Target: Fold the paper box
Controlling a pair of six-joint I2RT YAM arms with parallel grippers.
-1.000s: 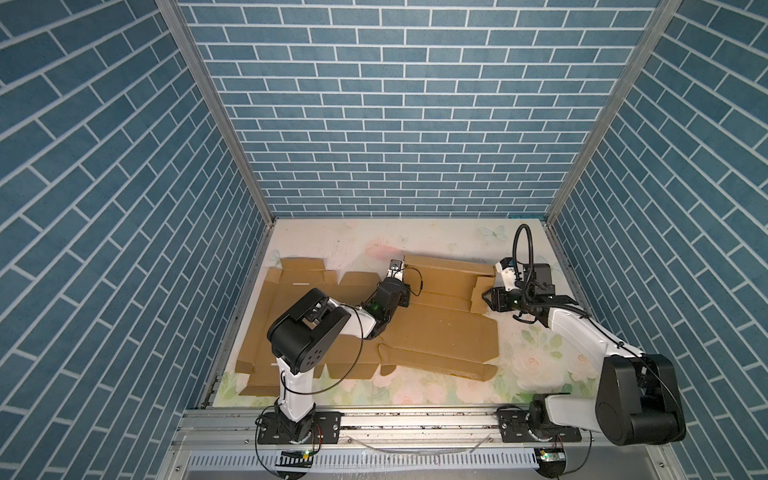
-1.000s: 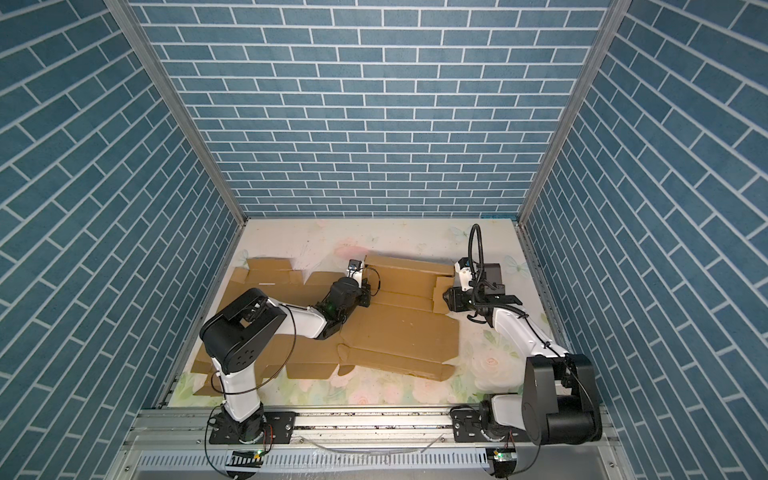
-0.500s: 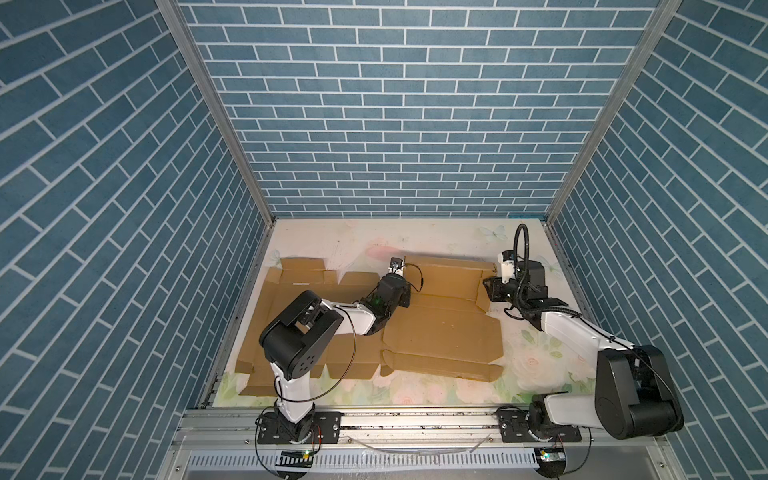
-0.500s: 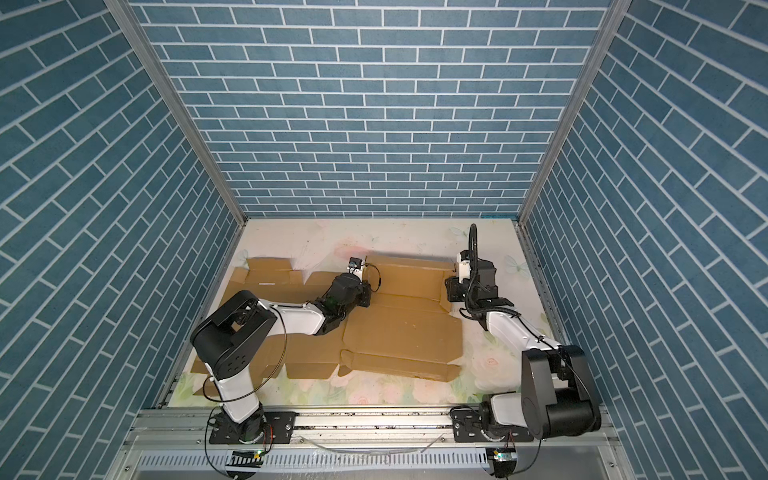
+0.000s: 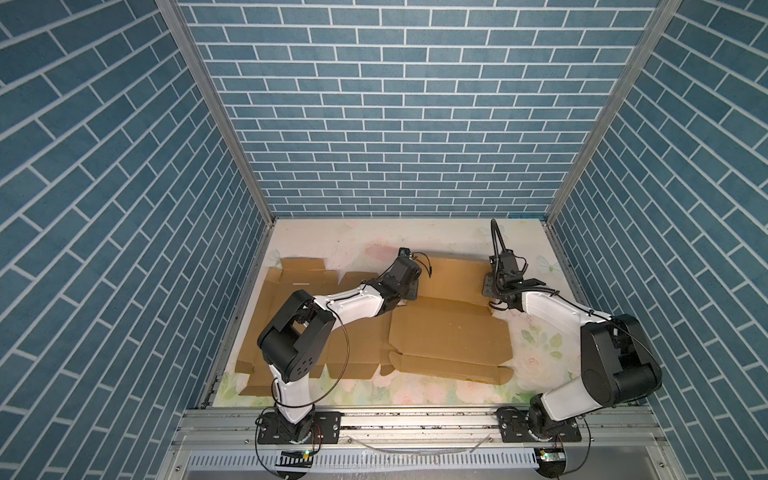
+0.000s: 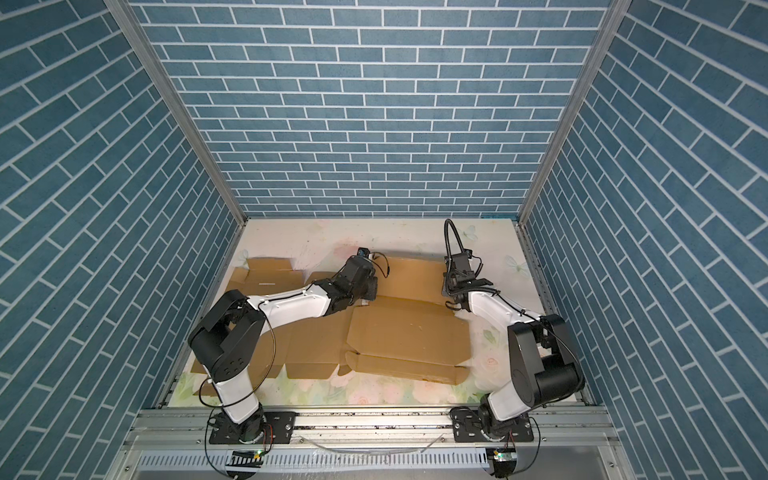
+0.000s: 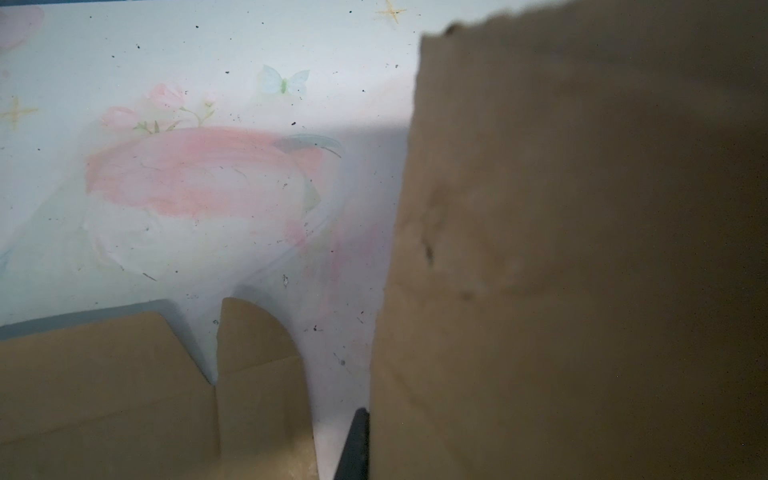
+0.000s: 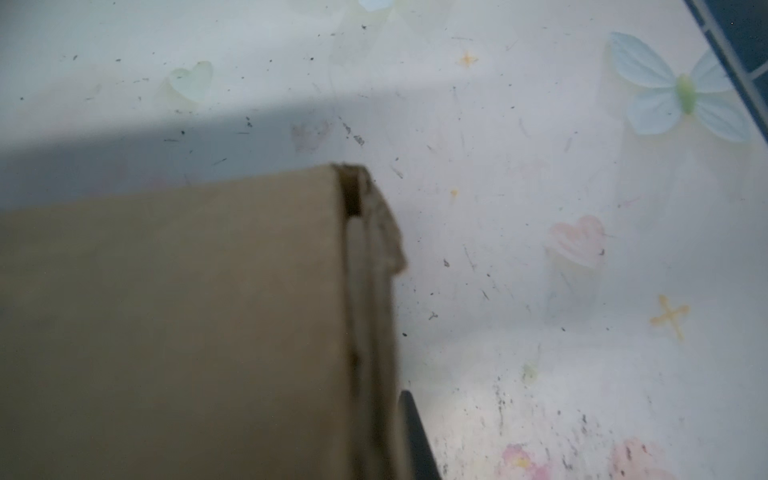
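Pinching the paper box (image 5: 449, 328), left gripper (image 5: 409, 287) and right gripper (image 5: 493, 286) sit closed; only wrist views show fingers (image 8: 417, 436) touching.

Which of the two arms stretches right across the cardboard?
The left arm: it lies over the cardboard, while the right arm reaches over bare table and meets only the sheet's edge.
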